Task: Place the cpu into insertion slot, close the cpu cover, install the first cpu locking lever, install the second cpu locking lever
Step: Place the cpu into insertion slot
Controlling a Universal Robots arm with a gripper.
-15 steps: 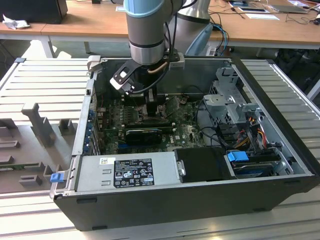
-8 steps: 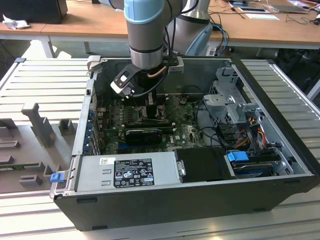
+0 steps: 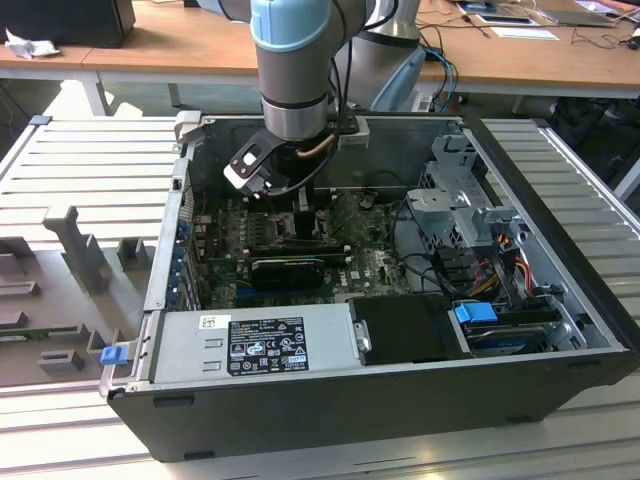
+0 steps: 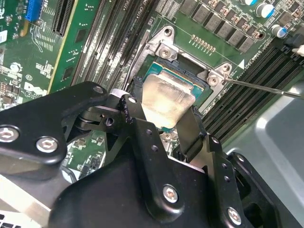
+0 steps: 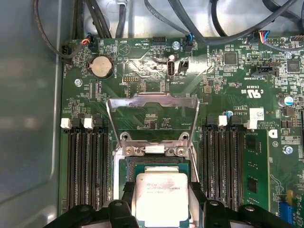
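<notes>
Gripper (image 4: 165, 113) pinches the cpu (image 4: 166, 97) by two opposite edges, its fingers closed only to the chip's width, probably so the chip can be lined up squarely with the socket (image 5: 124, 166) just beneath it. Whether it is seated cannot be told. Beyond it the cpu cover (image 5: 152, 98) stands swung up, leaving the socket free, on the motherboard (image 5: 142, 66) inside the computer case (image 3: 400, 400).

cpu (image 5: 159, 197): brushed silvery metal, dull sheen | cpu cover (image 5: 152, 100): shiny bare metal | pincer (image 4: 164, 102): matt black
</notes>
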